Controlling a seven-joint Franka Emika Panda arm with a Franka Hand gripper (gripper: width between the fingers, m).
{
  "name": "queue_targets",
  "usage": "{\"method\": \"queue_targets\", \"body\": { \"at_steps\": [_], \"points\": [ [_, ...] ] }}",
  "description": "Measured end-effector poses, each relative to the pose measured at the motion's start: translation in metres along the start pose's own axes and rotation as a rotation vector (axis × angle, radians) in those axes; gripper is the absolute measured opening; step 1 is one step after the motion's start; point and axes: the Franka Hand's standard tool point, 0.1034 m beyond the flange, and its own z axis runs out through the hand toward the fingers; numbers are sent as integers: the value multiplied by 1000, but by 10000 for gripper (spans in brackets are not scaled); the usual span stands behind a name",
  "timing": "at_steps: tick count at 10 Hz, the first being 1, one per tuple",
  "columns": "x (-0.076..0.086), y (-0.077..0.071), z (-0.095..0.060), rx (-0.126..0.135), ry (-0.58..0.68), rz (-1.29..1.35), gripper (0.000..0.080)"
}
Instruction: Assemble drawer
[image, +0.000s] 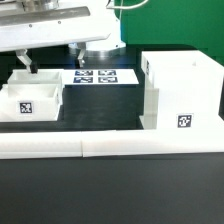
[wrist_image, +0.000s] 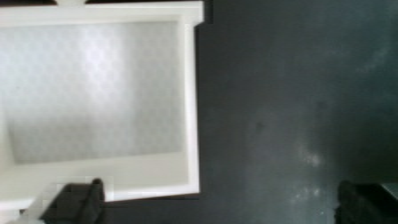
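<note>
The tall white drawer case (image: 180, 88), open at the top, stands at the exterior view's right with a square tag (image: 185, 122) on its front. A small white open-top tray (image: 30, 102) with a tag sits at the left, and a second tray (image: 38, 78) sits just behind it. My gripper (image: 50, 58) hangs above the trays, open and empty. In the wrist view a tray (wrist_image: 98, 100) fills one half of the picture. My gripper (wrist_image: 222, 205) is wide open over it, one finger (wrist_image: 75, 200) by the tray's corner and the other over the black table.
The marker board (image: 103, 75) lies flat on the black table between the trays and the case. A long low white border rail (image: 110, 150) runs across the front. The arm's base stands behind the marker board.
</note>
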Motion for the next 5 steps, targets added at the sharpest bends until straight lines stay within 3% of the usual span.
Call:
{"method": "queue_targets", "body": {
  "at_steps": [3, 5],
  "points": [
    [-1, 1, 1, 0, -2, 1, 649],
    [-7, 4, 14, -15, 4, -7, 649]
  ]
}}
